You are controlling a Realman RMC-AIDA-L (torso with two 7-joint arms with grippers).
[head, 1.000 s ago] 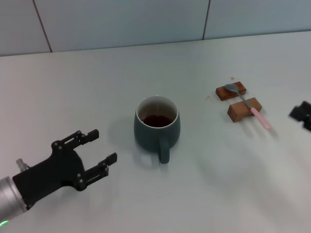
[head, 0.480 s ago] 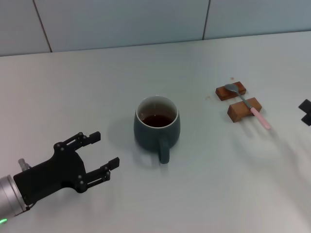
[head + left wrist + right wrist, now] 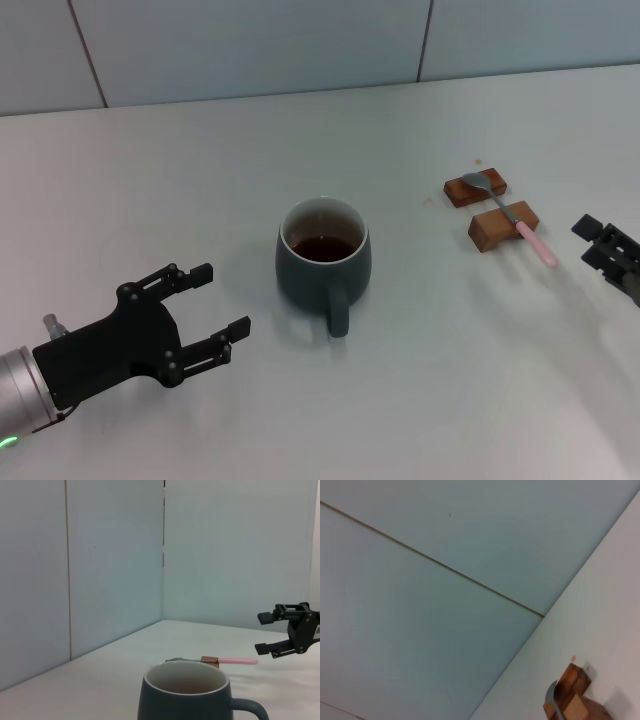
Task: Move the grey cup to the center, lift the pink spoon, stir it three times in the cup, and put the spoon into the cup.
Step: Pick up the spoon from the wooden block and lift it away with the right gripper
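Objects on the white table (image 3: 420,400) numbered four: one grey cup (image 3: 323,262), one pink spoon (image 3: 512,221) and two brown wooden blocks, a far block (image 3: 475,188) and a near block (image 3: 503,226). The cup stood near the middle of the table, its handle toward the robot, and held dark brown liquid (image 3: 322,247) low in its white inside. The spoon lay across both blocks to the cup's right, metal bowl on the far one, pink handle overhanging the near one. The left gripper (image 3: 206,305) hovered to the cup's left, apart from it, fingers spread wide and empty. The right gripper (image 3: 275,633) sat near the spoon's handle end, not touching it, fingers parted and empty.
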